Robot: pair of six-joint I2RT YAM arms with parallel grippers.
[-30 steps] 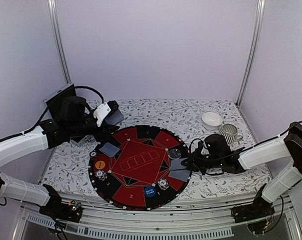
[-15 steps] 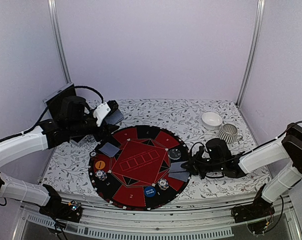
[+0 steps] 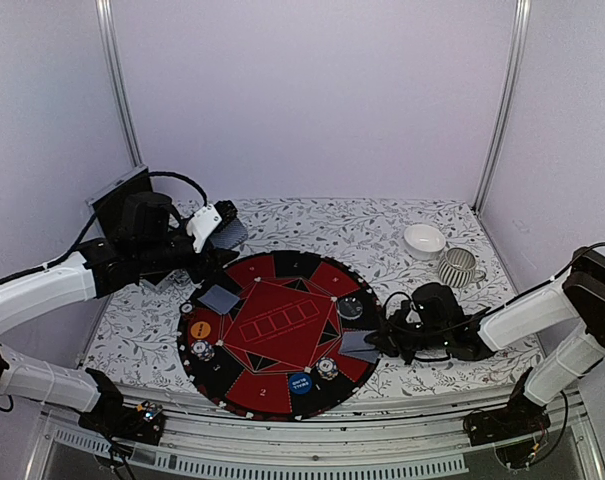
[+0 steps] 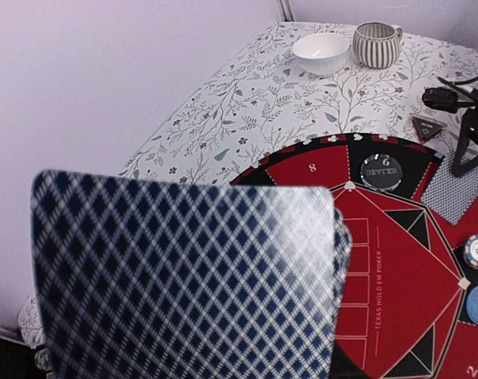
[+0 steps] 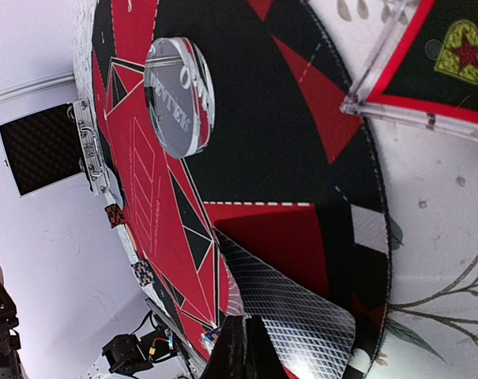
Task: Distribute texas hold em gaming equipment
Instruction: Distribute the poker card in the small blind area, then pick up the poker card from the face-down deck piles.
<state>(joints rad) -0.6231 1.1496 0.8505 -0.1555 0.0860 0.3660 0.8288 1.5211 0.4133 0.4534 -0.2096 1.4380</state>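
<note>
Playing card (image 5: 290,316), pinched by one edge in the right gripper (image 3: 384,340), hangs bowed low over the round mat's (image 3: 282,275) right rim. It should be lowered flat inside that seat before release. Its back is a fine blue-white diamond check, like the deck (image 4: 191,276) clasped by the left gripper (image 3: 210,228) near the mat's far-left edge.

deck (image 4: 183,276): gripped, backs showing | left card (image 3: 219,298): flat, face-down | right card (image 5: 290,304): pinched, curled

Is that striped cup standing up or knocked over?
Upright: the striped cup stands on its base, mouth facing up, beside the white bowl.
</note>
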